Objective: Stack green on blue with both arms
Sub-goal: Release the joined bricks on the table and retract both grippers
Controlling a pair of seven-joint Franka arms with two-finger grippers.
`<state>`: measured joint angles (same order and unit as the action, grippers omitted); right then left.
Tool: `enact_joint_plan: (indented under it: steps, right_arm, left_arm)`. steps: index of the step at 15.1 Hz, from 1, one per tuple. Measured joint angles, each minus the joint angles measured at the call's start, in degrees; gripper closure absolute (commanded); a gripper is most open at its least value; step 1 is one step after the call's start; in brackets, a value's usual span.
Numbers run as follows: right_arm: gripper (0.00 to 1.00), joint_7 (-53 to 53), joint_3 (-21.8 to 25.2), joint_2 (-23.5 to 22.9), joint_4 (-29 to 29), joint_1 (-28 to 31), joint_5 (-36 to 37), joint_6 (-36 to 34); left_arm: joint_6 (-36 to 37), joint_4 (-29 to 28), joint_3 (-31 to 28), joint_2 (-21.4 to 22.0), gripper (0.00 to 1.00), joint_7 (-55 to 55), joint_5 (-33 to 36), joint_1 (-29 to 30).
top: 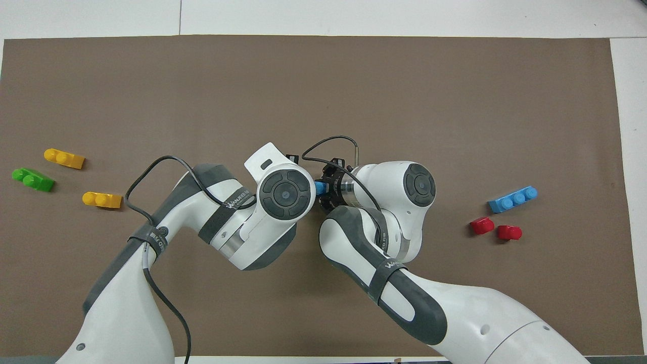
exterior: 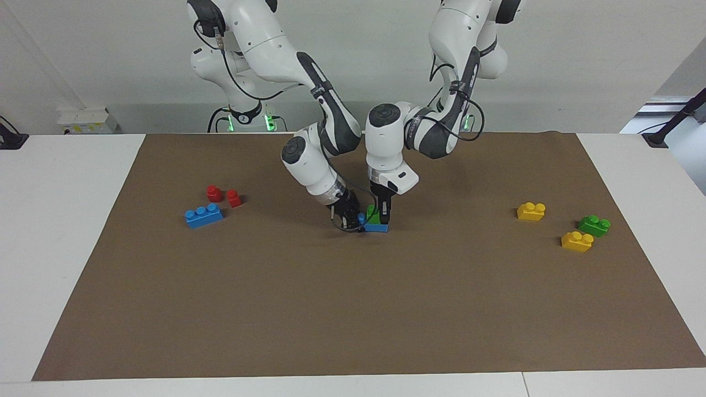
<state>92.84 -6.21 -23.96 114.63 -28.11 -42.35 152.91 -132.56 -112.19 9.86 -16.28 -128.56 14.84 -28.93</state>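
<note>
Facing view: a brown mat (exterior: 353, 309) covers the white table (exterior: 60, 248), and both white arms bend down to meet at its middle. The right arm (exterior: 309, 94) slants in with its right gripper (exterior: 347, 219) clenched on the end of a blue brick (exterior: 377, 227) that rests on the mat. The left arm (exterior: 436, 127) points straight down; its left gripper (exterior: 381, 218) grasps a green brick (exterior: 374, 216) sitting on top of that blue brick. From overhead, the two wrists hide the stack, and only a blue tip (top: 320, 188) shows between them. Toward the right arm's end of the table lies a second blue brick (exterior: 203, 215), with two small red bricks (exterior: 223, 195) just beside it, nearer to the robots. Toward the left arm's end, a second green brick (exterior: 594, 225) lies between two yellow bricks (exterior: 531, 211), all apart from one another.
</note>
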Motion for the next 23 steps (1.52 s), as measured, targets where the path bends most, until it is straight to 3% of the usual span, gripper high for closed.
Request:
enact_joint_plan:
  steps: [1, 2, 3, 5, 6, 7, 11, 14, 16, 23]
  right_arm:
    - [1.00, 0.00, 0.00, 0.00, 0.00, 0.00, 0.00, 0.00]
    - [0.83, 0.00, 0.00, 0.00, 0.00, 0.00, 0.00, 0.01]
    - [0.53, 0.00, 0.00, 0.00, 0.01, 0.00, 0.00, 0.01]
    - [0.14, 0.01, 0.09, 0.01, 0.07, 0.03, -0.05, 0.09]
    - [0.03, 0.01, 0.21, -0.01, 0.11, 0.11, -0.05, 0.18]
    - [0.00, 0.01, 0.34, -0.04, 0.19, 0.20, -0.05, 0.18]
    - [0.00, -0.03, 0.81, -0.20, 0.62, 2.45, -0.05, -1.41]
    - [0.00, -3.38, 0.98, 0.42, -0.41, 8.03, 0.01, -8.22]
    - [0.00, -11.06, 1.14, 2.31, -1.13, 12.56, 1.79, -14.69]
    - [0.00, -43.16, 1.50, 12.57, -3.41, 26.40, 20.15, -36.20]
  left_arm:
    - [0.00, 0.00, 0.00, 0.00, 1.00, 0.01, 0.00, 0.00]
    - [-0.01, 0.00, 0.01, 0.00, 0.52, 0.35, 0.20, 0.00]
    - [0.00, 0.00, 0.05, 0.00, 0.01, 1.01, 0.48, 0.00]
    - [0.68, -0.59, -0.33, -0.06, 0.00, 2.75, 1.68, 0.04]
    - [0.70, -0.75, -0.71, -0.06, 0.00, 3.81, 1.92, 0.18]
    - [0.74, -0.66, -1.02, 0.04, 0.00, 5.31, 2.00, 0.65]
    - [4.33, 0.67, -1.27, 3.91, 0.00, 15.27, 2.05, 6.20]
    - [9.45, 2.74, -1.33, 7.31, 0.00, 24.82, 1.98, 11.21]
    - [12.20, 4.32, -1.34, 8.71, 0.00, 33.16, 1.47, 14.19]
    - [22.34, 12.63, -1.46, 9.64, 0.00, 71.74, -4.16, 25.20]
